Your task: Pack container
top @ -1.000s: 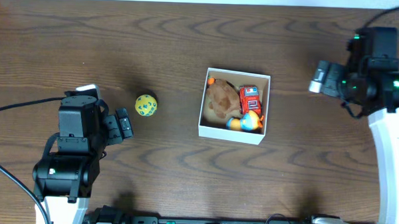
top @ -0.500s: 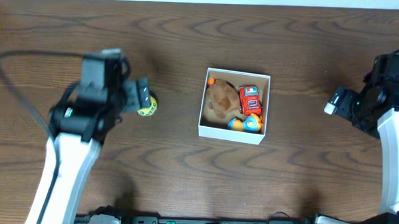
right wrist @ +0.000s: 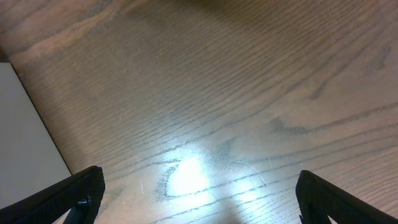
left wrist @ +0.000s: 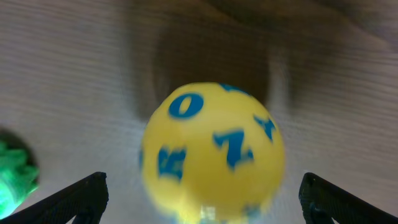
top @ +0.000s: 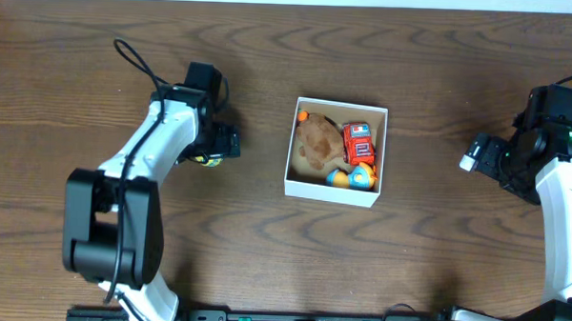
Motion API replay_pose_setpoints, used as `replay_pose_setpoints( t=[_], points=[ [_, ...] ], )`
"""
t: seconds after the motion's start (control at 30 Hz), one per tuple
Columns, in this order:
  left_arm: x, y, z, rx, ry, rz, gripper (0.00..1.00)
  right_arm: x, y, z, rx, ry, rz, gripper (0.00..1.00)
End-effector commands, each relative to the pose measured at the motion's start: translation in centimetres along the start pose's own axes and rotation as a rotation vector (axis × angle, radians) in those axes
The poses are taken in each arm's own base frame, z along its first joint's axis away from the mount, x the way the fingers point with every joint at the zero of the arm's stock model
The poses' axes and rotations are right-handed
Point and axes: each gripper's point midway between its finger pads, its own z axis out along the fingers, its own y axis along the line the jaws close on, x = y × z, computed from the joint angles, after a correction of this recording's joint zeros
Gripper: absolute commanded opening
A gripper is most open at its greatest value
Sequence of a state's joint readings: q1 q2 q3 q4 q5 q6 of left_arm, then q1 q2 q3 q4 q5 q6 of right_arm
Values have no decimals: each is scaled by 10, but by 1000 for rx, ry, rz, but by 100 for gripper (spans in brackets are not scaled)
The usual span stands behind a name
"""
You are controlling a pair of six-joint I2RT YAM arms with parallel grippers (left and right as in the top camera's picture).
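Observation:
The container (top: 334, 188) is a small white box with low walls at the table's middle; it holds a brown plush, a red toy car (top: 358, 142) and an orange-blue toy. A yellow ball with blue letters (top: 207, 160) lies on the table left of it, mostly hidden under my left gripper (top: 217, 147). In the left wrist view the ball (left wrist: 211, 152) sits between the spread open fingers (left wrist: 202, 199), untouched by them. My right gripper (top: 477, 151) is open and empty over bare wood (right wrist: 205, 124), right of the container, whose wall (right wrist: 25, 124) shows at the left.
The brown wooden table (top: 264, 246) reaches to a pale strip at the far edge. A black cable (top: 141, 65) loops above the left arm. Both arm bases stand at the near corners.
My left arm has swung out from the near left and come down over the yellow ball. My right arm has pulled down and to the right, away from the far edge.

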State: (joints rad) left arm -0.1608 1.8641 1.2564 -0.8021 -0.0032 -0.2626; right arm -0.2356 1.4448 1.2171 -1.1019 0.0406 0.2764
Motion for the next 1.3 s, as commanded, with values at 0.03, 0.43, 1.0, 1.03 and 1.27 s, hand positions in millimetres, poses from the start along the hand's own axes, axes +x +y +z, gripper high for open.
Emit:
replay_pose_setpoints(
  t=[0.03,0.43,1.0,1.03,1.27],
  points=[
    [-3,1,9,2,4,-11,98,0,-2,1,2,2,-14,99],
    [-8,0,5,8,-18,-15,39,2,-2,1,4,9,-18,99],
    [26,-141,-195,262,-504,559,25,2,-2,1,3,8,-17,99],
    [33,-150,-191,265,-492,586,25,2,-2,1,3,9,-17,99],
    [50,-178,-127,206,-329,675,25,3,-1,1,-3,13,-18,99]
  ],
)
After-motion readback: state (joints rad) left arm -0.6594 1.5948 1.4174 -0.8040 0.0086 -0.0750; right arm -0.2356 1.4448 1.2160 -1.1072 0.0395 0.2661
